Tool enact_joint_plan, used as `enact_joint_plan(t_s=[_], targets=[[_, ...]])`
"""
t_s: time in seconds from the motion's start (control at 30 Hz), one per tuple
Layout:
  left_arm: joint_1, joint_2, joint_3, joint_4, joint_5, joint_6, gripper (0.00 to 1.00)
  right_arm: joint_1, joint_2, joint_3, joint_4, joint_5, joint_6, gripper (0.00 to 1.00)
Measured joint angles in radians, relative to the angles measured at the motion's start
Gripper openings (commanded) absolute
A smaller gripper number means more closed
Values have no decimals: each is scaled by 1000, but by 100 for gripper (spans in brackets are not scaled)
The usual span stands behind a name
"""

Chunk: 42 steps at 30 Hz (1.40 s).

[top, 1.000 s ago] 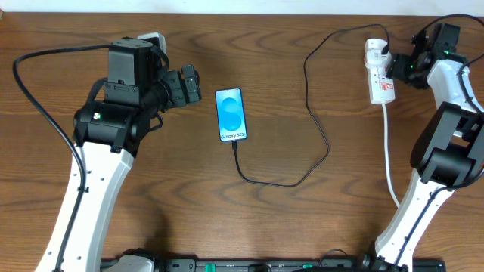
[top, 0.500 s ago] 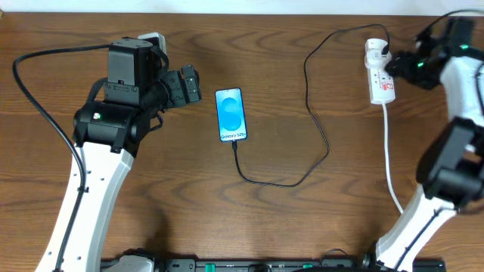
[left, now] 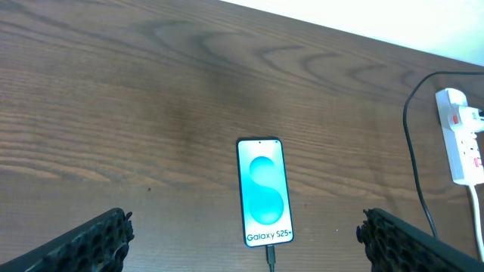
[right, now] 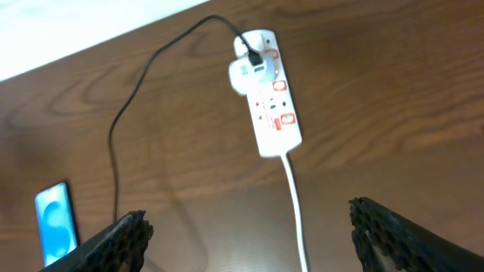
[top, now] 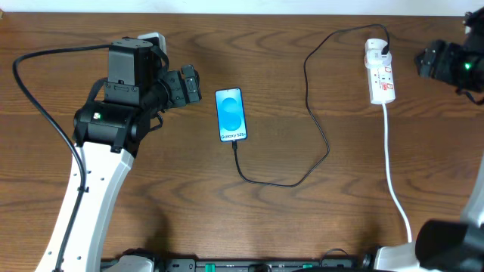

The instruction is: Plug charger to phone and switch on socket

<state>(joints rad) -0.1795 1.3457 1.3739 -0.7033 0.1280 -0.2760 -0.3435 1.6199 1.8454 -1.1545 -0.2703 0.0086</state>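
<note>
Soft, even light falls from above on the brown table [top: 302, 227], with a faint pale sheen across the wood in the left wrist view. Shadows are weak and diffuse, only a dim smudge beside the left arm [top: 98, 174]. The phone [top: 231, 115] screen glows bright yet legible. The right wrist view is soft, blurring the socket [right: 266, 98] markings; overhead, the right gripper [top: 435, 62] looks smeared near the edge

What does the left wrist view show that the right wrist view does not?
Left wrist only: the whole phone with its Galaxy S25 text, and the charger tip at its bottom edge. Right wrist only: the whole socket, with the charger's plug seated in it. Both: part of the phone, socket, charger cable, and the wooden table.
</note>
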Motion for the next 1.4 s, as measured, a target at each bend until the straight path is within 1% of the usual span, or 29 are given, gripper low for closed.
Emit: enact_joint_plan(t_s=[0.07, 0.2, 0.27, 0.47, 0.87, 1.17, 1.27, 1.4], targets=[[0, 0, 0, 0, 0, 0, 98, 0, -46, 0, -39, 1, -5, 91], [0, 0, 0, 0, 0, 0, 98, 0, -142, 0, -129, 0, -26, 98], [0, 0, 0, 0, 0, 0, 98, 0, -181, 0, -171, 1, -39, 99], [0, 0, 0, 0, 0, 0, 98, 0, -253, 0, -288, 0, -58, 99], [0, 0, 0, 0, 0, 0, 98, 0, -267, 0, -506, -13, -64, 99], [0, 0, 0, 0, 0, 0, 99, 0, -267, 0, -533, -15, -76, 99], [0, 0, 0, 0, 0, 0, 99, 0, -267, 0, -533, -38, -112, 99], [0, 0, 0, 0, 0, 0, 98, 0, -272, 0, -540, -103, -196, 99]])
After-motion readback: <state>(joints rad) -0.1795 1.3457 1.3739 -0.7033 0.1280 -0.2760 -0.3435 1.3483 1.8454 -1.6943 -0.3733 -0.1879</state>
